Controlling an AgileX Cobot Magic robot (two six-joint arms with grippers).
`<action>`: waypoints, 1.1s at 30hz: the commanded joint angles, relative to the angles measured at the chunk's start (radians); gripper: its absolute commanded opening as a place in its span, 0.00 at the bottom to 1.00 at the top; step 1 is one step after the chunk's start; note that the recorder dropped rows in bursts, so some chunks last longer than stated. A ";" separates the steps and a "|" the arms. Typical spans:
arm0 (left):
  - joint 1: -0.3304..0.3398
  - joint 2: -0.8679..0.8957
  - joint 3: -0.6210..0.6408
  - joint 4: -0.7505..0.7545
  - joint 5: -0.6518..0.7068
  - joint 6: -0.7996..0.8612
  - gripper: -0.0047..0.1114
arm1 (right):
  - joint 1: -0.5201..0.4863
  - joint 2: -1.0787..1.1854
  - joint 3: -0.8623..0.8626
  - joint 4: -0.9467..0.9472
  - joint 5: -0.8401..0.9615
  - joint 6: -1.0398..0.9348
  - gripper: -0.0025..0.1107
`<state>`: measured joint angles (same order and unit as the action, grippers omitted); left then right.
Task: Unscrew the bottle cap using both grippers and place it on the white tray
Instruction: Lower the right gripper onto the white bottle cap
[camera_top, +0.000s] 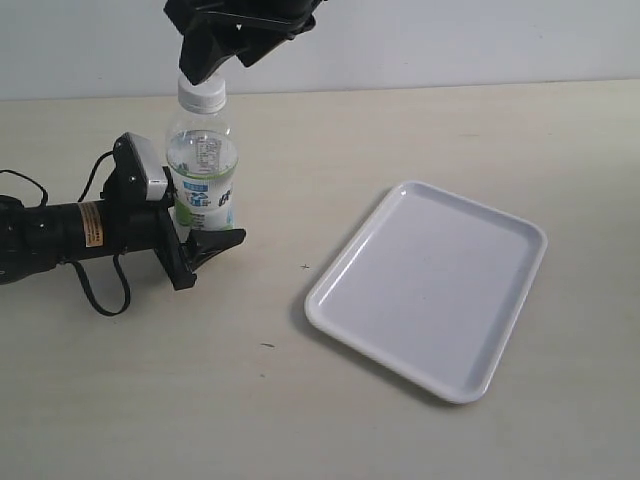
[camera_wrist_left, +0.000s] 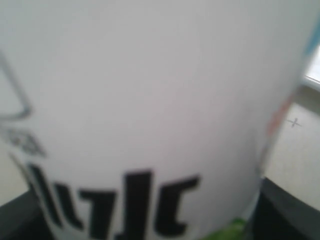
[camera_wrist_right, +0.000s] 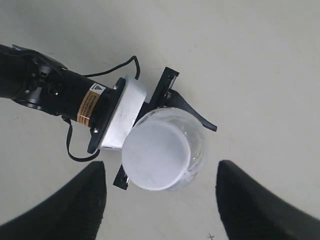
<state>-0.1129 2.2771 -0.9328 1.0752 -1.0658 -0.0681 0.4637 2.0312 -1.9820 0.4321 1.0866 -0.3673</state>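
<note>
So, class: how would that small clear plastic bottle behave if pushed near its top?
Tall and narrow, the clear plastic bottle would probably tip alone. The black left claw around its lower part likely steadies it.

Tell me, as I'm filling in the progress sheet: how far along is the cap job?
Done: the left gripper is clamped on the bottle low on its body, holding it upright. In hand: the right gripper hangs open over the bottle cap, fingers not touching it. Left: the cap sits on the neck, how loose I cannot tell; it has yet to come off and reach the white tray.
</note>
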 joint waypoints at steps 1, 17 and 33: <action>-0.002 0.000 -0.001 -0.005 0.056 0.008 0.04 | 0.001 0.019 -0.012 0.012 -0.014 0.003 0.56; -0.002 0.000 -0.001 -0.005 0.056 0.008 0.04 | 0.013 0.042 -0.012 0.034 -0.048 -0.084 0.59; -0.002 0.000 -0.001 -0.005 0.056 0.006 0.04 | 0.060 0.042 -0.012 -0.051 -0.106 -0.072 0.56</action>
<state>-0.1129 2.2771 -0.9328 1.0739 -1.0658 -0.0662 0.5223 2.0768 -1.9820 0.4004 0.9872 -0.4474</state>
